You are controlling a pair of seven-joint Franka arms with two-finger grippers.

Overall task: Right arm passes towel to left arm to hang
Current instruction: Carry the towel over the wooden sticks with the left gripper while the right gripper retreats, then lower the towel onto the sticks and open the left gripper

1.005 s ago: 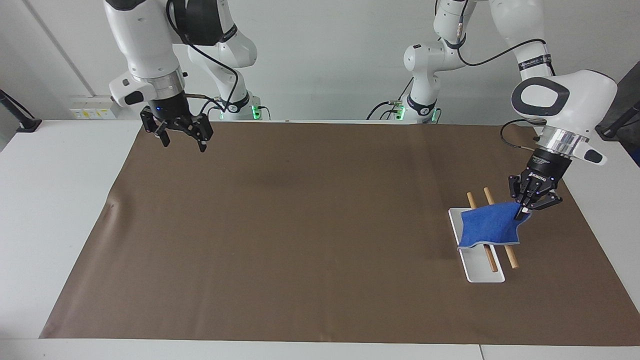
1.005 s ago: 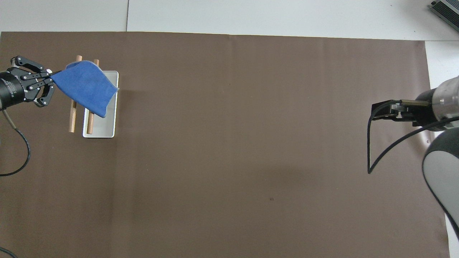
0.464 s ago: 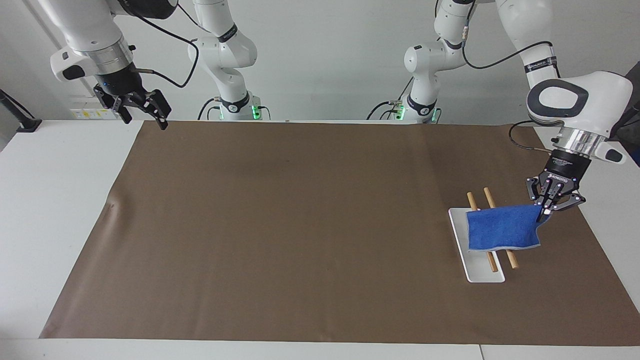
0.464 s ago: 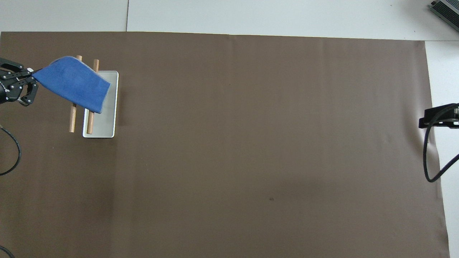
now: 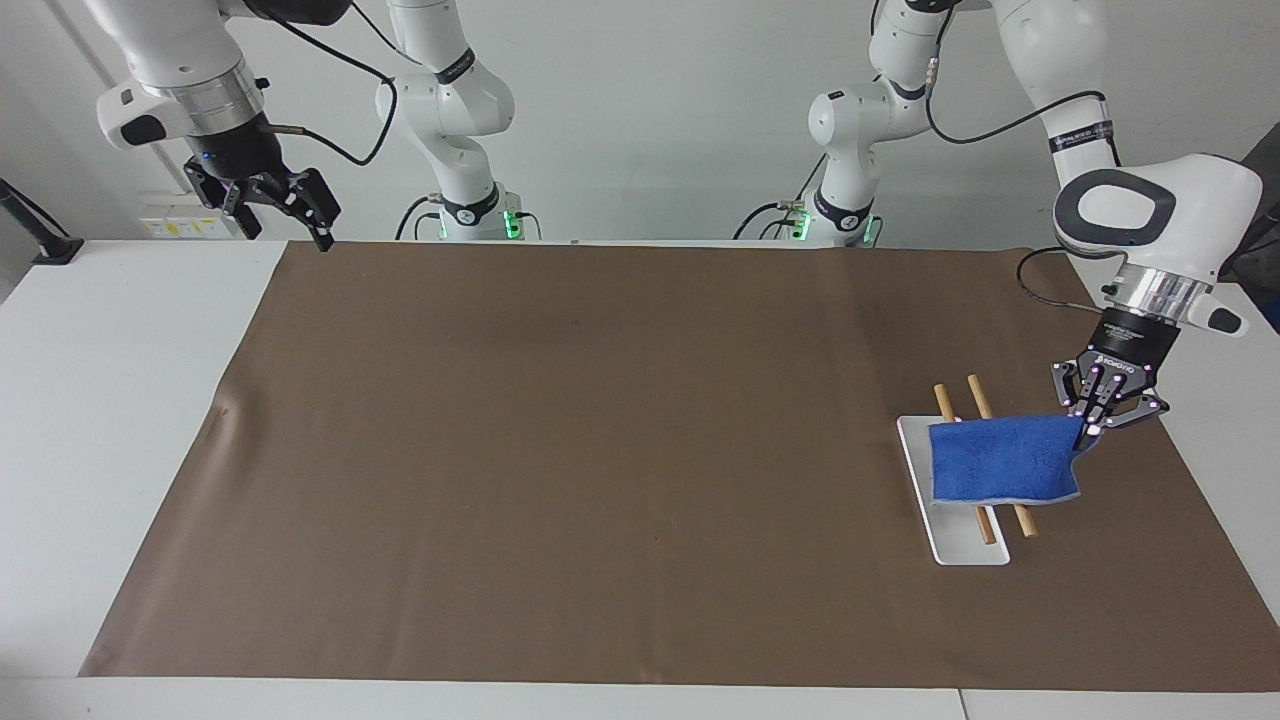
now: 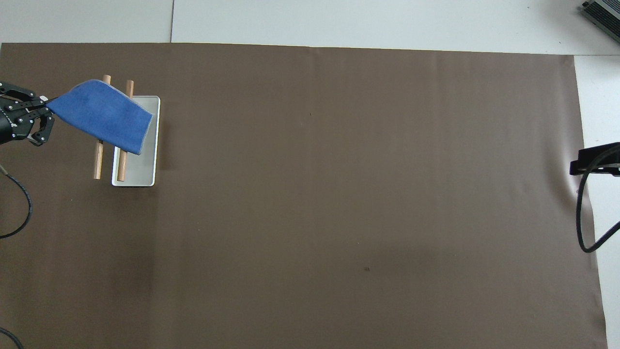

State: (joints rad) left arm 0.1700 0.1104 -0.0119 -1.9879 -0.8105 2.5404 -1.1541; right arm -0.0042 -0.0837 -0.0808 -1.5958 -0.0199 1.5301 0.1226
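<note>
Over the two wooden rods (image 5: 980, 455) and white tray (image 5: 950, 545) hangs the blue towel (image 5: 1003, 460), seemingly draped on them, one corner pinched in the left gripper (image 5: 1087, 431). Well apart, the right gripper (image 5: 285, 222) waits, fingers spread, above the table's edge at its own end.

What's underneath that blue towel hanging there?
Under the towel run two wooden rods above a white tray. The rods' ends show; their middles are covered. The left gripper holds its corner.

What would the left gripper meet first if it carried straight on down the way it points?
Probably the brown mat, beside the two wooden rods: the left gripper, shut on the blue towel's corner, points steeply down, though depth is unclear.
</note>
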